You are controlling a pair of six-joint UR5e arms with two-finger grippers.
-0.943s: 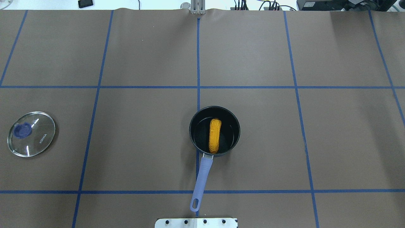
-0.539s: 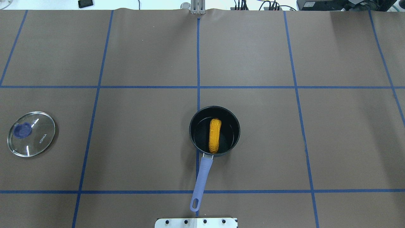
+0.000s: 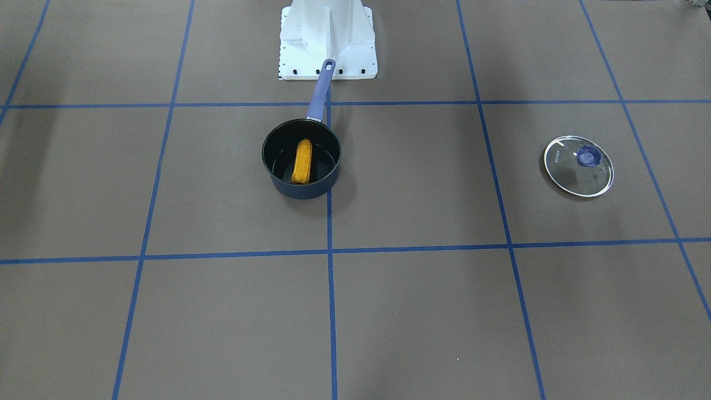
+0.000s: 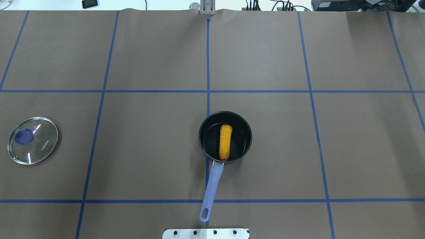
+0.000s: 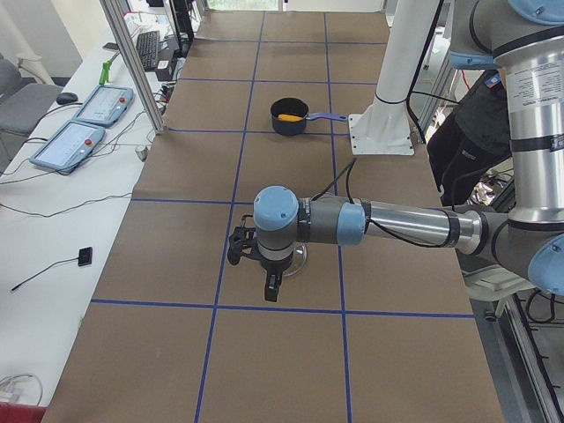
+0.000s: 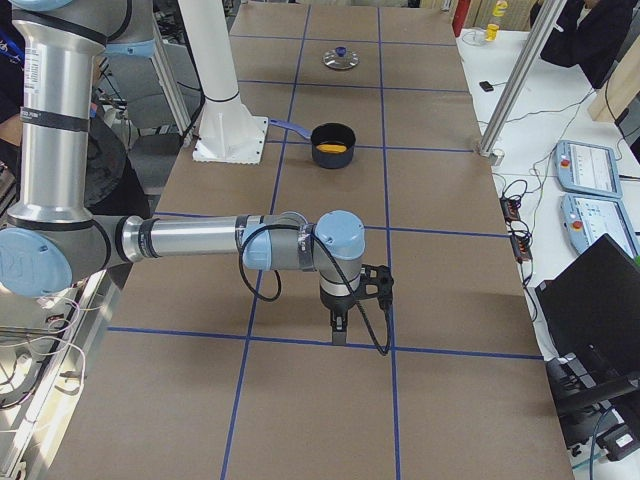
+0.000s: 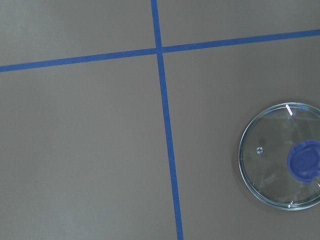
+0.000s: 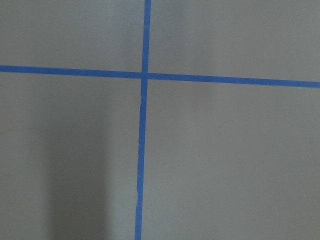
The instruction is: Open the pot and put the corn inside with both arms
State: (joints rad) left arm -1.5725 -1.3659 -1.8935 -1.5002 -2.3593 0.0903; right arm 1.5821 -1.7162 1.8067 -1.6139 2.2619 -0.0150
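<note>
The corn (image 4: 225,142) lies inside the open pot (image 3: 303,191) mid-surface, long axis near-to-far along the handle, well apart from the left arm (image 5: 388,225) and right arm (image 6: 200,240), whose jaws I cannot tell open or closed.

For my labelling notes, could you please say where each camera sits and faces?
Front-facing: across the table, looking steeply down at the pot; only the base shows.
Overhead: behind the base, looking forward and down; its edge shows.
Left: table's left end, looking along it; left arm near.
Right: opposite end; right arm near.
Left wrist: down on the lid; no body.
Right wrist: down on taped table; no body.
Shared: front-facing and overhead both show corn in the pot.
</note>
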